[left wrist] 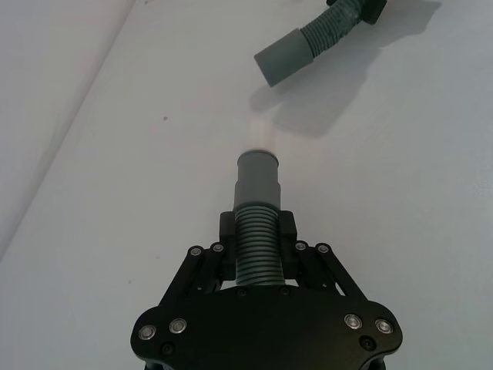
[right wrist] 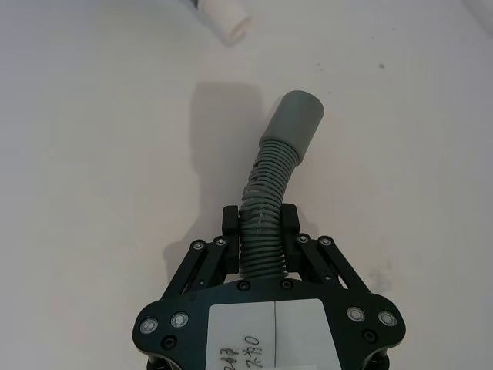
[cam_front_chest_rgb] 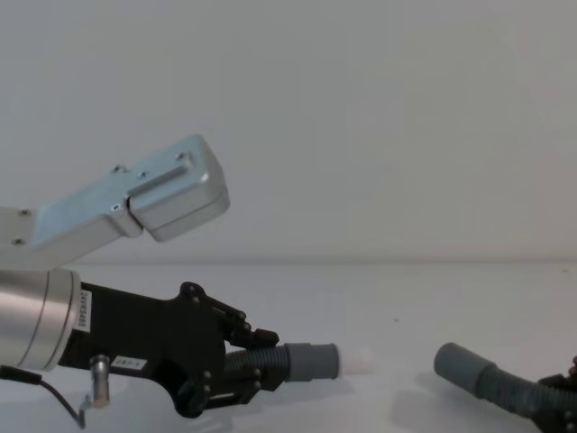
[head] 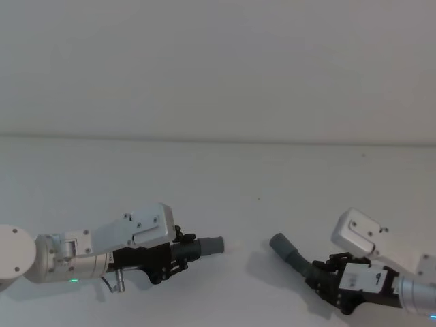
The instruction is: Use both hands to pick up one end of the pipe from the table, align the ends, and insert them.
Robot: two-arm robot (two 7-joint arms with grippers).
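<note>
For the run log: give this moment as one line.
left gripper: shut on straight hose piece, whitish tip forward | right gripper: shut on curved hose piece | cuffs: facing, apart, not inserted | table

A plain pale grey matt wall (head: 218,61) is filling the upper part of the head view, with nothing hanging on it. It is meeting a flat white matt tabletop (head: 225,184) along a soft straight seam running across the frame a little above the middle (the same seam is crossing the chest view lower down). Even, diffuse light is falling from above, throwing faint grey shadows (right wrist: 219,116) onto the white surface. A few tiny dark specks (head: 259,199) are dotting the tabletop near the centre.
</note>
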